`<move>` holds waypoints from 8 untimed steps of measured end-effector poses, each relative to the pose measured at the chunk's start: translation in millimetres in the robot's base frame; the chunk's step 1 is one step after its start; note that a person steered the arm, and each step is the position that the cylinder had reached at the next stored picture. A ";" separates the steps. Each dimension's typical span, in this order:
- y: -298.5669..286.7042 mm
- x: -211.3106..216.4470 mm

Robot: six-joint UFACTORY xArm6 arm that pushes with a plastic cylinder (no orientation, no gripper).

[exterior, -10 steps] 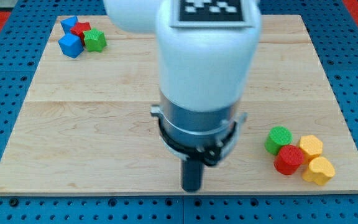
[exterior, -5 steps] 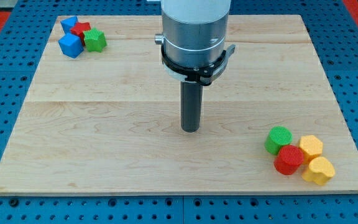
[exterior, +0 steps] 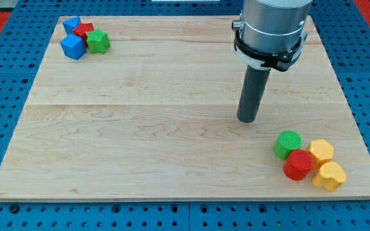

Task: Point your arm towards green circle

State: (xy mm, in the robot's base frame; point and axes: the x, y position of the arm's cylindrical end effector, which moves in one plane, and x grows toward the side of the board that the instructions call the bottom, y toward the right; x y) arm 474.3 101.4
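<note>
A wooden board [exterior: 140, 128] lay on a blue pegboard surface [exterior: 5, 90], seen from above and slightly in front. The arm's grey cylindrical body came in from the view's top right, and its straight dark rod reached down to the board. The arm carried no gripper, so nothing was opened, closed or held; the rod's tip [exterior: 247, 120] rested on bare wood, touching no block.

The green circle [exterior: 288, 144] sat near the tip, toward the view's lower right of it, with only a short stretch of open board between the two and nothing standing in that gap. Three blocks crowded the far side of the green circle from the tip. A red round block [exterior: 299, 164] touched it from below. A yellow block [exterior: 321, 151], roughly hexagonal, sat just to the right, and a second yellow block [exterior: 329, 176] of lobed shape lay lowest in the group, near the board's lower right corner.

Well away from the tip, far to the view's upper left, a second cluster sat in the board's corner: two blue blocks [exterior: 72, 46], a red block [exterior: 83, 31] and a green block [exterior: 97, 42] packed closely together.
</note>
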 end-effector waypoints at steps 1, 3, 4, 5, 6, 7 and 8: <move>-4.3 -0.4; -17.5 0.3; -14.1 7.7; -1.7 13.5; 9.6 14.6; 10.2 20.4; 16.1 25.5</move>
